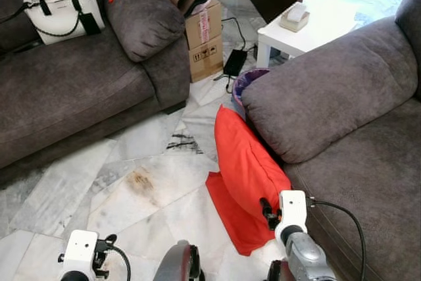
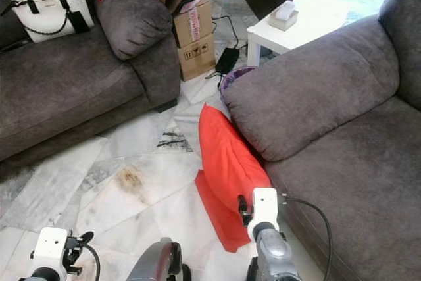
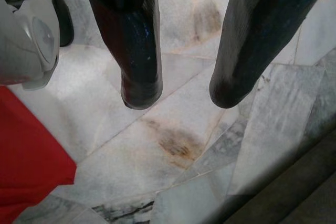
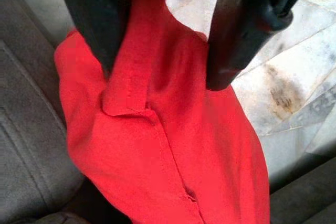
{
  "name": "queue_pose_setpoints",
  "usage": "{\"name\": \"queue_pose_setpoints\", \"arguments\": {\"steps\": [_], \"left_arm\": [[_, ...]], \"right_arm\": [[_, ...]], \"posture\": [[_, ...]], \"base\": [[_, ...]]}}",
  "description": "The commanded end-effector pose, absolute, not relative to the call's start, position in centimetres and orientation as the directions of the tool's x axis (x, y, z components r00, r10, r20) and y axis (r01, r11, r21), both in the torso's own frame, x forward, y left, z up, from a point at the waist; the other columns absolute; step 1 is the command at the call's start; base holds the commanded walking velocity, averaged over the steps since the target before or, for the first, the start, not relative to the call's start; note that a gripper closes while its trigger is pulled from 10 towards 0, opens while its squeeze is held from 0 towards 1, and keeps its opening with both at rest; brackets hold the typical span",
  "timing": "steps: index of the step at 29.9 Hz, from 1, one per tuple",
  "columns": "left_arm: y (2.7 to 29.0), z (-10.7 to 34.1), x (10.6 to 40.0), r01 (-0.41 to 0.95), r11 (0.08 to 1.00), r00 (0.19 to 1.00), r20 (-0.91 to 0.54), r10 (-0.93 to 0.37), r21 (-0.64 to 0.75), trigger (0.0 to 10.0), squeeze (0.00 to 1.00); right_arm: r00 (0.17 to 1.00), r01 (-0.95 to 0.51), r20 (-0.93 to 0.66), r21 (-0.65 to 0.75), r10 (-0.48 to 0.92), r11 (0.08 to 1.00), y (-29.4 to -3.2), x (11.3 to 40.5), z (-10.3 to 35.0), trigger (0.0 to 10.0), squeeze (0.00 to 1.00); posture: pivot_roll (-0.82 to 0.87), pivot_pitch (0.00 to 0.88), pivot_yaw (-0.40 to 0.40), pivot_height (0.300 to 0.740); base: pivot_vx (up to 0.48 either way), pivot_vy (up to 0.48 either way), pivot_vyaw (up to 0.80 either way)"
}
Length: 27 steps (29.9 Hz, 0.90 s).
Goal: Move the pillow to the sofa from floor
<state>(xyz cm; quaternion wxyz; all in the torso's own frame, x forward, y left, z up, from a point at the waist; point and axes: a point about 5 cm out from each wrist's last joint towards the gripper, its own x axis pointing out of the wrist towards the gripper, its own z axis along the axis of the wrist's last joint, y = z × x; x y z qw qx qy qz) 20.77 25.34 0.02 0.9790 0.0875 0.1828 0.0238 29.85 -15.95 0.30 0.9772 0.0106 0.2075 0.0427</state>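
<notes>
A red pillow point(image 1: 247, 162) stands on edge on the marble floor, leaning against the front of the grey sofa point(image 1: 368, 189) on my right. A flat red flap of it lies on the tiles. My right gripper point(image 4: 168, 69) is open at the pillow's near end, one finger on each side of it. I cannot tell whether the fingers touch the cloth. My right wrist point(image 1: 293, 212) sits at the pillow's near end. My left gripper point(image 3: 185, 95) is open over bare marble, with a red corner of the pillow point(image 3: 26, 156) to one side.
A second grey sofa point(image 1: 66, 90) at the left carries a white handbag point(image 1: 62, 11). A cardboard box point(image 1: 204, 41), a black charger point(image 1: 235, 62) and a white side table point(image 1: 289, 41) stand at the back. Stained marble floor point(image 1: 141, 182) lies between the sofas.
</notes>
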Motion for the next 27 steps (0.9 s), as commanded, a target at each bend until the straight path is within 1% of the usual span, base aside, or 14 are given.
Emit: {"name": "queue_pose_setpoints", "arguments": {"steps": [1, 8, 14, 18, 27], "left_arm": [[26.0, -0.7, 19.7, -0.028, 0.982, 0.909, -0.403, 0.104, 0.189, 10.0, 0.00], [25.9, -1.5, 19.4, -0.044, 0.982, 0.897, -0.426, 0.119, 0.181, 10.0, 0.00], [25.5, -1.8, 19.8, -0.058, 0.984, 0.895, -0.428, 0.127, 0.171, 10.0, 0.00], [25.3, -1.9, 20.5, -0.063, 0.984, 0.895, -0.428, 0.129, 0.164, 10.0, 0.00], [25.5, -1.3, 22.5, -0.096, 0.983, 0.904, -0.400, 0.153, 0.158, 10.0, 0.00]], "right_arm": [[0.891, -0.074, -0.446, 0.051, 0.089, 0.996, -15.7, 28.8, -0.8, 0.0, 0.00], [0.886, -0.070, -0.457, 0.038, 0.080, 0.997, -16.2, 28.7, -0.9, 0.0, 0.00], [0.885, -0.054, -0.461, 0.040, 0.067, 0.998, -16.6, 28.6, -1.0, 0.0, 0.00], [0.884, -0.036, -0.464, 0.075, 0.067, 0.997, -16.5, 28.4, -1.2, 0.0, 0.00], [0.888, 0.002, -0.457, 0.108, 0.048, 0.994, -16.4, 28.5, -1.1, 0.0, 0.00]], "posture": [[0.26, 0.234, 0.132, 0.642], [0.25, 0.211, 0.108, 0.642], [0.23, 0.191, 0.091, 0.642], [0.22, 0.150, 0.073, 0.642], [0.19, 0.083, 0.066, 0.642]], "base": [[0.000, 0.000, 0.00], [0.000, 0.000, 0.00], [0.000, 0.000, 0.00], [0.000, 0.000, 0.00], [0.000, 0.000, 0.00]]}}
